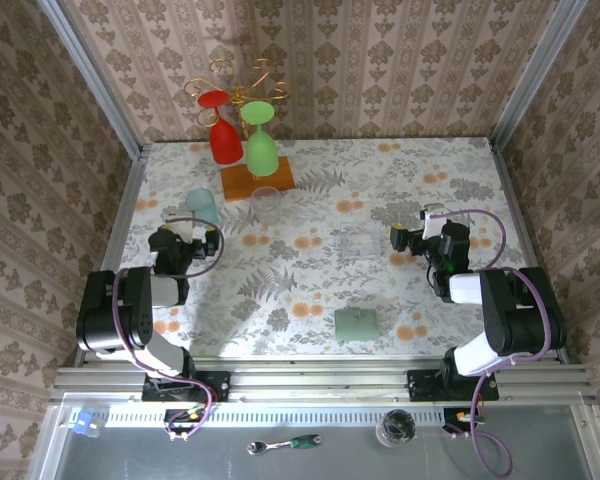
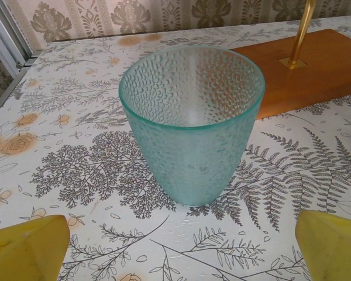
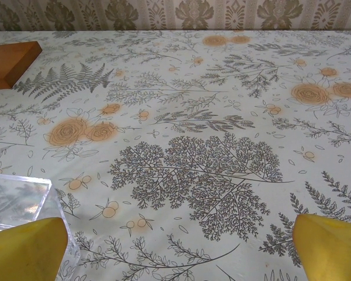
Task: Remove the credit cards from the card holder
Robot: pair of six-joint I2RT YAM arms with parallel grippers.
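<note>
The card holder is a small pale sage-green wallet lying folded shut on the floral tablecloth near the front edge, between the two arms. The credit cards are hidden. My left gripper is at the left, far from the holder, and faces a teal cup. In the left wrist view its yellow fingertips stand wide apart, so the left gripper is open and holds nothing. My right gripper is at the right, behind the holder. It is open too, and bare cloth lies between the fingertips of the right gripper.
A dimpled teal cup stands just ahead of the left gripper. A clear plastic piece lies by the right gripper's left finger. At the back left, a wooden base carries a gold rack with a red and a green glass hung upside down, and a clear cup stands in front.
</note>
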